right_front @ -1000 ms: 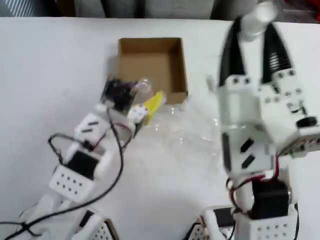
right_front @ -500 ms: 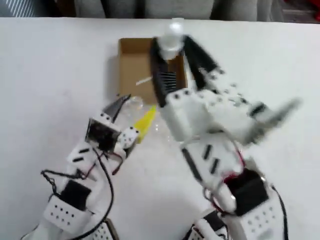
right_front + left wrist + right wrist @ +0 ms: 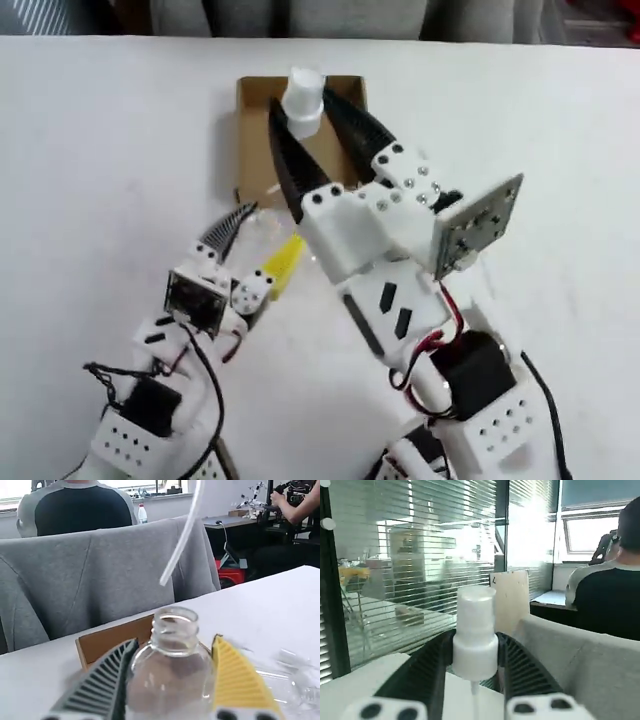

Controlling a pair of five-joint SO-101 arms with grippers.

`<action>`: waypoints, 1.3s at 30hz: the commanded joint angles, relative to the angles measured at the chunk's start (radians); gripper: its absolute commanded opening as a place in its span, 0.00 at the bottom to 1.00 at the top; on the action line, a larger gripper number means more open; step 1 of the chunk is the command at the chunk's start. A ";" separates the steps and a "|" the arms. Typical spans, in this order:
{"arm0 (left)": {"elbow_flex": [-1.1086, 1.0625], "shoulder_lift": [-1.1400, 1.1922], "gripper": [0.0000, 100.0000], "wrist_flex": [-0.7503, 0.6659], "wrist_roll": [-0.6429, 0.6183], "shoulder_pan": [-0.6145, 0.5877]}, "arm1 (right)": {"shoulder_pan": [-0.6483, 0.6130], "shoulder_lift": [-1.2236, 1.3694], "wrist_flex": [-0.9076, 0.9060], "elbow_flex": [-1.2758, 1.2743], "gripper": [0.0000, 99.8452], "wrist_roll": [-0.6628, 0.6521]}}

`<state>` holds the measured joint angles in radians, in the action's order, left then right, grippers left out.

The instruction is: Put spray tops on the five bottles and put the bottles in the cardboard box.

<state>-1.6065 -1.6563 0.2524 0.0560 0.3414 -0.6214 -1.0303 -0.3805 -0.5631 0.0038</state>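
On the left part of the table [image 3: 90, 150], the left gripper [image 3: 268, 226] is closed around a clear bottle [image 3: 167, 680]. One black jaw and one yellow jaw press on its two sides. The bottle stands upright, just in front of the near edge of the cardboard box [image 3: 250, 92]. Its neck is open, with no top on it.

The box sits close to the far edge of the table, about in the middle.

The right gripper [image 3: 304, 106] hangs over the box. Its two black jaws are closed only as far as the collar of a white spray top [image 3: 475, 645], which they hold upright. In the left wrist view the thin tube [image 3: 181, 535] of this top hangs slanted above the bottle's neck. The tube's end is near the opening but not inside it.

Toward the right side, some clear things [image 3: 295, 677] lie on the table. They are likely more bottles, but I cannot count them.

I judge that the task is at an early stage. The step in hand is to fit this top to this bottle, and the top is not yet seated. No capped bottle shows, and no bottle seems to be packed in the box. So capping, packing and the other bottles remain to do.
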 commanded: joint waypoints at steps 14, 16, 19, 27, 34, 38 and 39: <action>0.002 -0.021 0.02 -0.020 0.002 0.007 | -0.005 -0.079 -0.102 0.086 0.02 -0.025; 0.002 -0.021 0.02 -0.020 0.002 0.007 | -0.019 -0.068 -0.134 0.103 0.02 -0.023; 0.002 -0.021 0.02 -0.020 0.002 0.007 | -0.044 -0.056 -0.143 0.098 0.02 -0.021; 0.002 -0.021 0.02 -0.020 0.002 0.004 | -0.099 -0.002 -0.137 0.098 0.02 -0.023; 0.002 -0.021 0.02 -0.020 0.002 0.001 | -0.099 0.024 -0.137 0.103 0.02 -0.025; 0.000 -0.021 0.02 -0.020 0.002 0.001 | -0.099 0.024 -0.137 0.104 0.02 -0.025; 0.000 -0.021 0.02 -0.020 0.002 0.001 | -0.099 0.024 -0.136 0.106 0.02 -0.025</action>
<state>-1.6157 -1.6579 0.2524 0.0560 0.3414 -0.7119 -1.0058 -0.5186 -0.5048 -0.0084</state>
